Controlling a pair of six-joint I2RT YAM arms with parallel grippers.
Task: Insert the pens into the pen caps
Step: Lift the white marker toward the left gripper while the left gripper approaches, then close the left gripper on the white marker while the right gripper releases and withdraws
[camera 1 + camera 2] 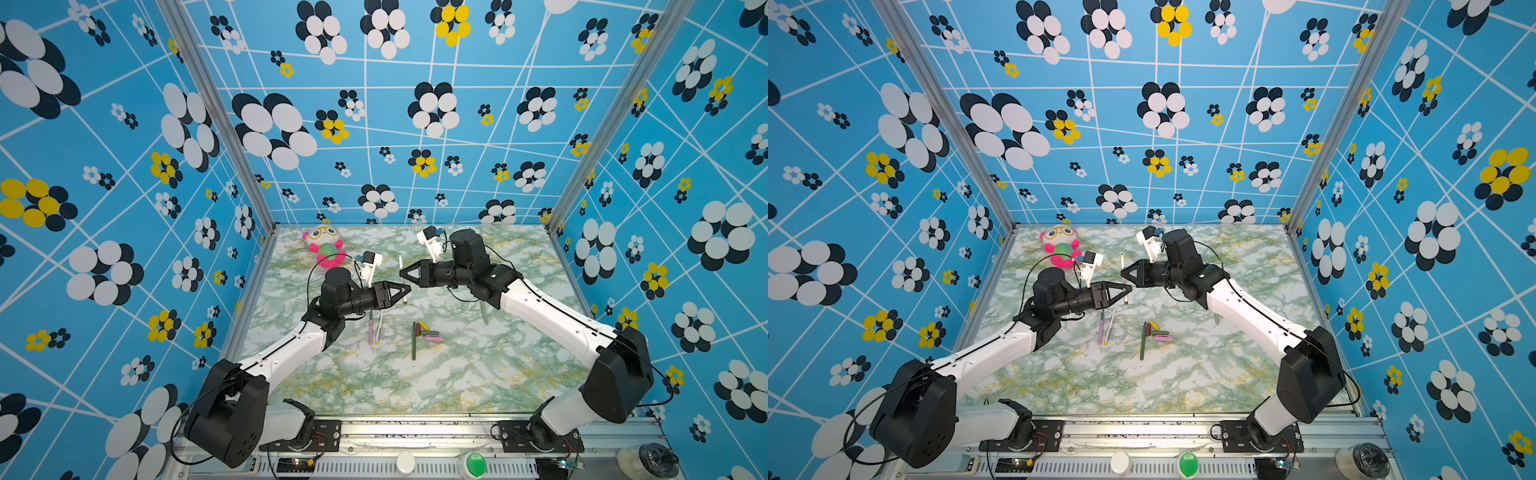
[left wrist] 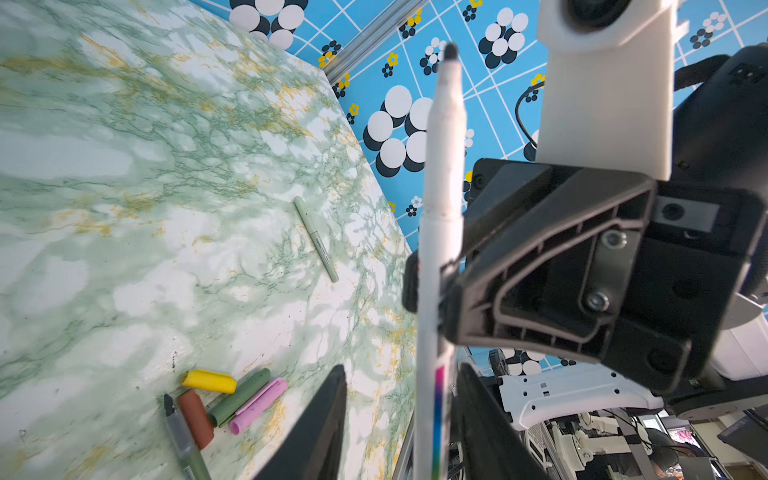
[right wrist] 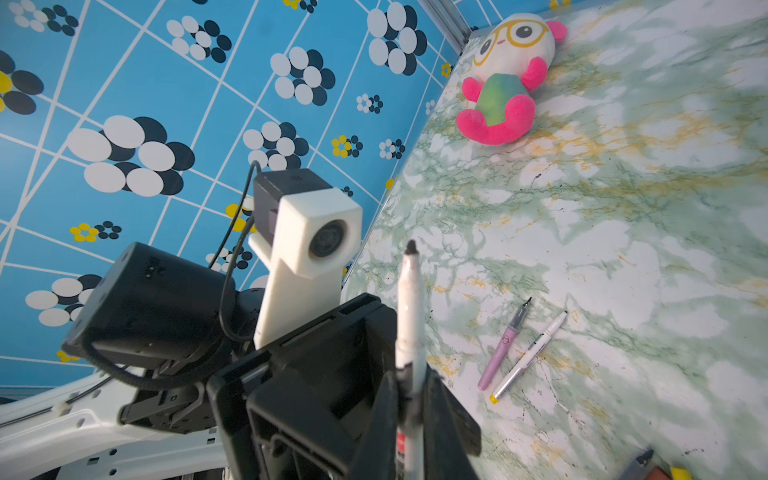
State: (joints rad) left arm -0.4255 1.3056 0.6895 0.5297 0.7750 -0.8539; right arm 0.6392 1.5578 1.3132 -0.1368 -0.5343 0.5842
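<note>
**Right gripper (image 1: 401, 273) held white pen (image 1: 400, 262); left gripper (image 1: 408, 289) around it**

The two grippers met tip to tip above the middle of the table (image 1: 457, 374). The right gripper's jaws were clamped on the white pen, holding it off the surface with its dark tip toward the back wall. The left gripper's fingers (image 2: 320, 424) stood on either side of the pen's lower end. They were narrowed, but the left wrist view showed a gap on one side. A pink pen (image 1: 370, 330) and a second white pen (image 1: 378, 330) lay side by side near the left arm. A dark green pen (image 1: 414, 340) lay against four clustered caps (image 1: 431, 333), coloured yellow, brown, dark green and pink. A pale green pen (image 1: 484, 313) lay apart under the right arm. A plush toy (image 1: 326, 247) sat at the back
</note>
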